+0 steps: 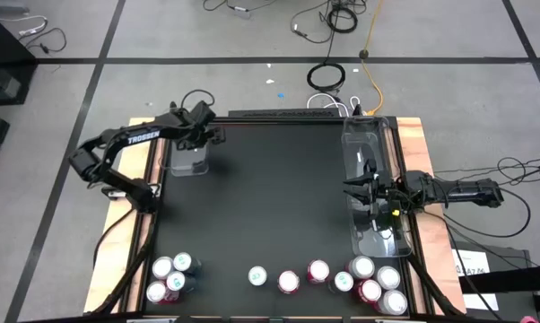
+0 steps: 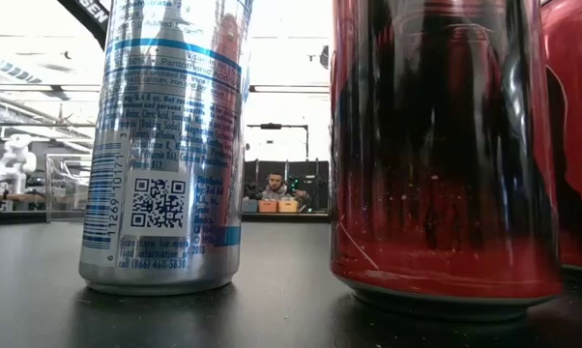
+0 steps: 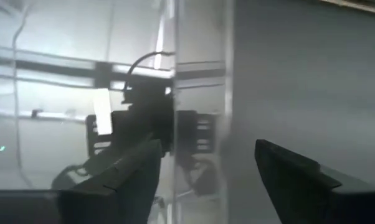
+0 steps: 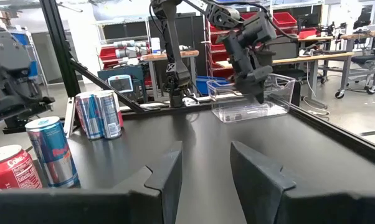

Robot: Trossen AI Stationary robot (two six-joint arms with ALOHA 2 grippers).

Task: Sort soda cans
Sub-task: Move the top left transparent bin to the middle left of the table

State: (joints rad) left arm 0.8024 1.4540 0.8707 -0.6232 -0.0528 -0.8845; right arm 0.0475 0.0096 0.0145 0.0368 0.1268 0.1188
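I see the cans (image 1: 288,281) strung along the tabletop's (image 1: 270,197) near edge: a cluster of four at the left corner, three singles in the middle, and a bunch by the near end of the long bin (image 1: 373,184) on the right. My right gripper (image 1: 358,188) hovers over that bin, fingers spread and empty. Farther back, my left gripper (image 1: 209,136) sits at the small bin (image 1: 187,160), fingers spread, holding nothing.
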